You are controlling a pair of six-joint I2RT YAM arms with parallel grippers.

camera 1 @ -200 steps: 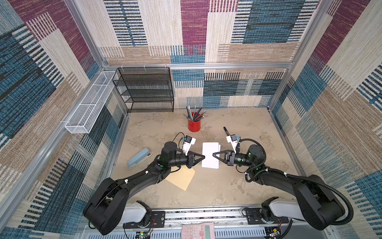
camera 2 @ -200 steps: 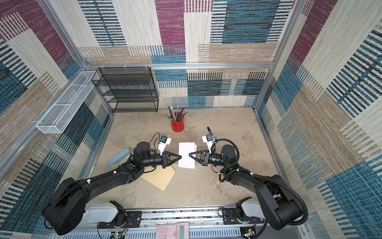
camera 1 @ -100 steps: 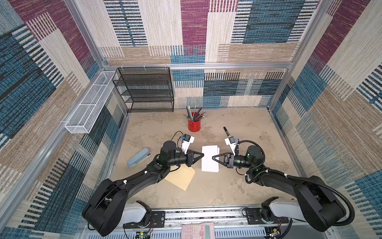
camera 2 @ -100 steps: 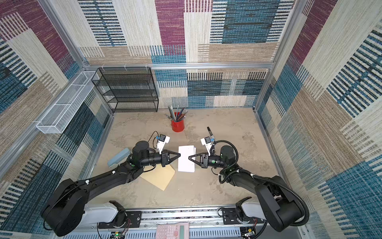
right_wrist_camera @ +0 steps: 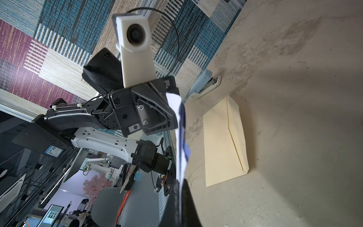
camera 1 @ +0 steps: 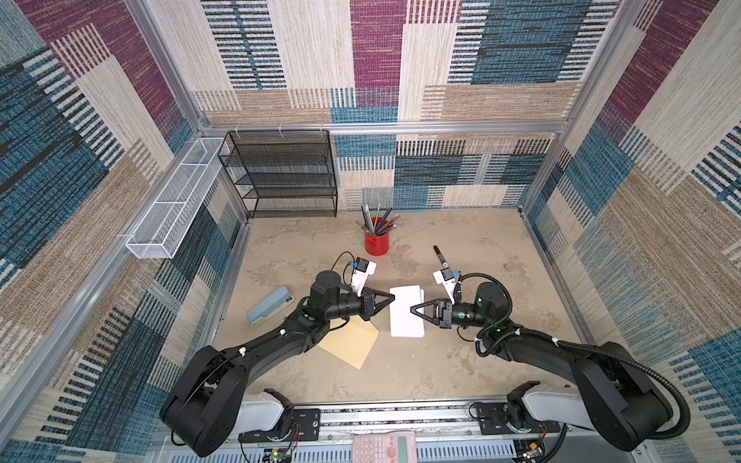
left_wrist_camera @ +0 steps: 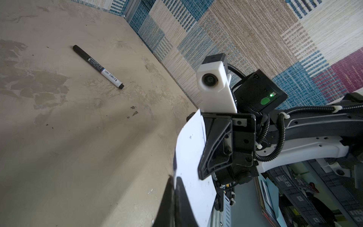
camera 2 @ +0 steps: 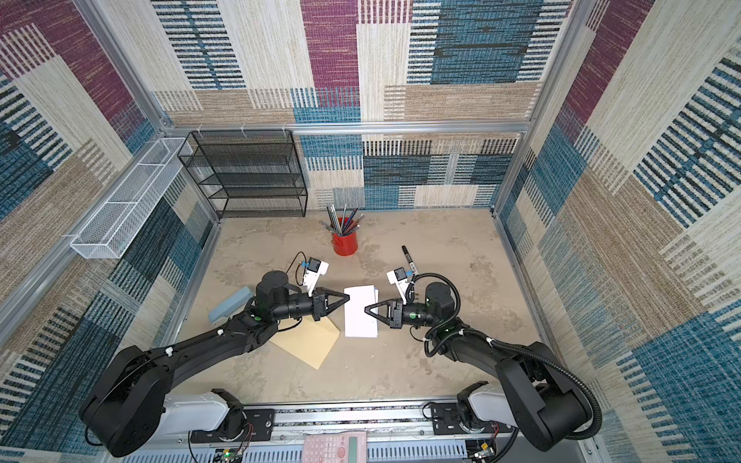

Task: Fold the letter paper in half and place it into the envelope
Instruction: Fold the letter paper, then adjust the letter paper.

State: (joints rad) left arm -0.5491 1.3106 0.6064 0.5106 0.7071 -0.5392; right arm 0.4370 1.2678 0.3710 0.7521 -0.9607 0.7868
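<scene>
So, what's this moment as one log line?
left gripper: shut on letter paper | right gripper: shut on letter paper | envelope: not yet filled

Patchwork walls (camera 1: 377, 52), seemingly concrete floor (camera 1: 481, 248), mesh shelf (camera 1: 280, 172)

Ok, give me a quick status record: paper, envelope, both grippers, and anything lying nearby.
paper: white side up, looks folded, pinched at two opposite edges
left gripper: shut on the paper
right gripper: shut on the paper
envelope: flat on the table, untouched, paper not in it yet
nearby: marker, red pen cup, stapler
</scene>
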